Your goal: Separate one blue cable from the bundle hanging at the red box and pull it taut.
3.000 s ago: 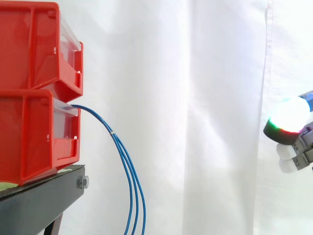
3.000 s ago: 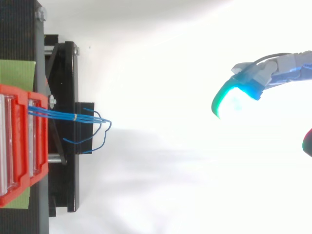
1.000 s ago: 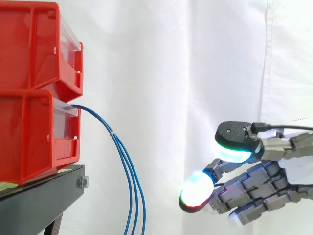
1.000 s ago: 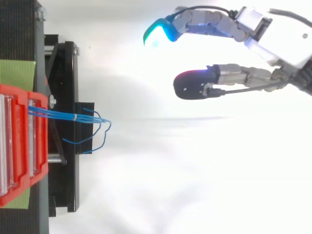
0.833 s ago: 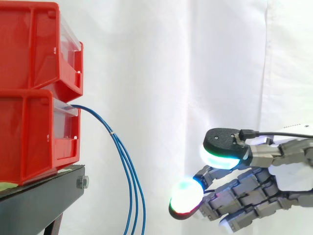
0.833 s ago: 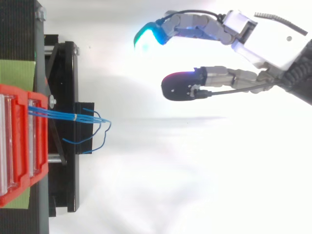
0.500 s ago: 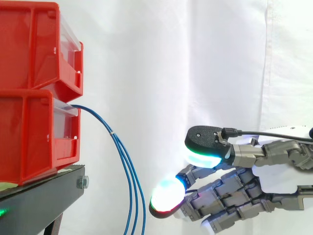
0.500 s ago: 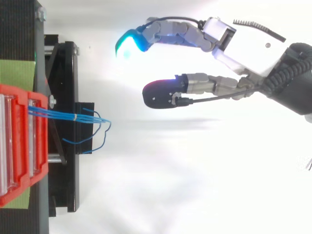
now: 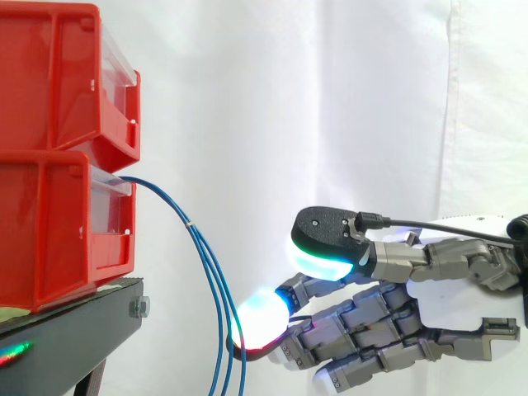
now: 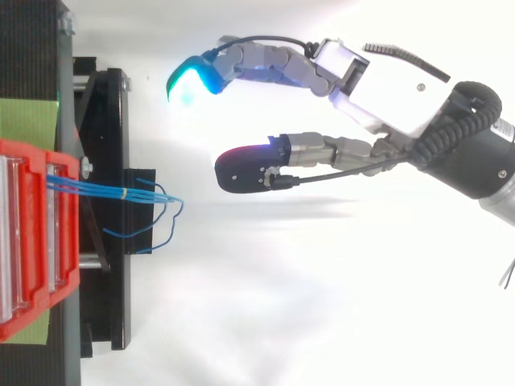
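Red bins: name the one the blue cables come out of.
The lower bin: the blue cables leave its front; the upper bin has none.

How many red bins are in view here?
2. The upper bin sits stacked on the lower bin, which rests on the black stand; more may lie beyond the left edge.

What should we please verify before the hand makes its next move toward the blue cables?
1. Open, empty hand: ok.
2. Slack blue cables hanging from the lower red box: ok.
3. One cable separated from the bundle: not ok, none grasped.
4. Contact between fingertips and cables: not ok; top view shows a gap.
5. Cables in line with the hand: not ok; top view shows it offset sideways.
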`<action>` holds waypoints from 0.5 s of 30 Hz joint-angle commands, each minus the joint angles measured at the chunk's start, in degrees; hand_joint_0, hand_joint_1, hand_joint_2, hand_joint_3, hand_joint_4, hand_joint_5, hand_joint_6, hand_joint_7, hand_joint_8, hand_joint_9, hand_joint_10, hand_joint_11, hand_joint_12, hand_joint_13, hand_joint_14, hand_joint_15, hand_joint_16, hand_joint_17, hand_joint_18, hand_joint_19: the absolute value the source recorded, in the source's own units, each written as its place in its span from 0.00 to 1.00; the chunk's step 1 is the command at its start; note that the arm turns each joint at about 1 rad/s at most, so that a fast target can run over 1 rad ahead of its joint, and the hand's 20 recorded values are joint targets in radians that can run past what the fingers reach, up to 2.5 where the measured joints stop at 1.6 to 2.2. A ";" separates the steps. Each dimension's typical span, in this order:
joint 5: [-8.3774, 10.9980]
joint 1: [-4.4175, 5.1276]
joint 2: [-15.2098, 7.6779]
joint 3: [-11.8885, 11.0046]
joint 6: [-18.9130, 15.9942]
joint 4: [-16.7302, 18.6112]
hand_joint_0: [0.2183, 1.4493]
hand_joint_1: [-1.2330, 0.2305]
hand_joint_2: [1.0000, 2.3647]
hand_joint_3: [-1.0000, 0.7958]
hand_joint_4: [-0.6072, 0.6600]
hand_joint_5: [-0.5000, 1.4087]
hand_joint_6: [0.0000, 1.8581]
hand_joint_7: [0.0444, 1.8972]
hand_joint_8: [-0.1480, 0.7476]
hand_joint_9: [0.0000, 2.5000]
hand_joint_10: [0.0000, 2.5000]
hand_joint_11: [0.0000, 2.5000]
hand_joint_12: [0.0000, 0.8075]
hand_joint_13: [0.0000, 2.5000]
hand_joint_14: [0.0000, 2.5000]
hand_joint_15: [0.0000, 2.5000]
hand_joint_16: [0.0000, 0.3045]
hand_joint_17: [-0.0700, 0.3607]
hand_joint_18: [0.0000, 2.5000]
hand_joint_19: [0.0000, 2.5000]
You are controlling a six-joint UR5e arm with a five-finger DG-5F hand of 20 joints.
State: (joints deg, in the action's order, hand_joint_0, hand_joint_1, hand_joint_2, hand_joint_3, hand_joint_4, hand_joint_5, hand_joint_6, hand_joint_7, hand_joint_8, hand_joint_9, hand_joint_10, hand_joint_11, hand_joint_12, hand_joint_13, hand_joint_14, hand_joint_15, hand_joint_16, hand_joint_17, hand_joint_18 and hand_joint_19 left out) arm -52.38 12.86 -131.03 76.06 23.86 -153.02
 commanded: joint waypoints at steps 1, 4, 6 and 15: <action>-0.35 0.15 -0.72 -0.48 0.57 0.62 0.28 0.48 0.00 0.28 0.67 0.15 0.27 0.39 0.47 0.18 0.00 0.04 0.34 0.09 0.00 0.00 0.12 0.36 0.13 0.10; -0.79 0.15 -1.42 -1.01 0.49 1.32 0.28 0.48 0.00 0.28 0.67 0.15 0.27 0.39 0.47 0.18 0.00 0.04 0.34 0.09 0.00 0.00 0.12 0.36 0.13 0.10; -1.05 0.24 -1.68 -1.01 0.49 1.85 0.28 0.48 0.00 0.28 0.67 0.15 0.27 0.39 0.46 0.18 0.00 0.04 0.34 0.09 0.00 0.00 0.12 0.36 0.13 0.10; -1.05 0.85 -1.68 -3.11 0.93 1.24 0.28 0.48 0.00 0.28 0.67 0.15 0.27 0.39 0.47 0.18 0.00 0.04 0.34 0.09 0.00 0.00 0.12 0.36 0.13 0.10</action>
State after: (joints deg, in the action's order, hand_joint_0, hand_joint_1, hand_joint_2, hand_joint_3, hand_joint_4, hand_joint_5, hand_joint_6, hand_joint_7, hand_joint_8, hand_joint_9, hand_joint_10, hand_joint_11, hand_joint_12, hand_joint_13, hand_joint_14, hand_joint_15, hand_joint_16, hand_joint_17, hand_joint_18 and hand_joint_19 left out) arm -53.43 13.63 -132.68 74.12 24.55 -150.98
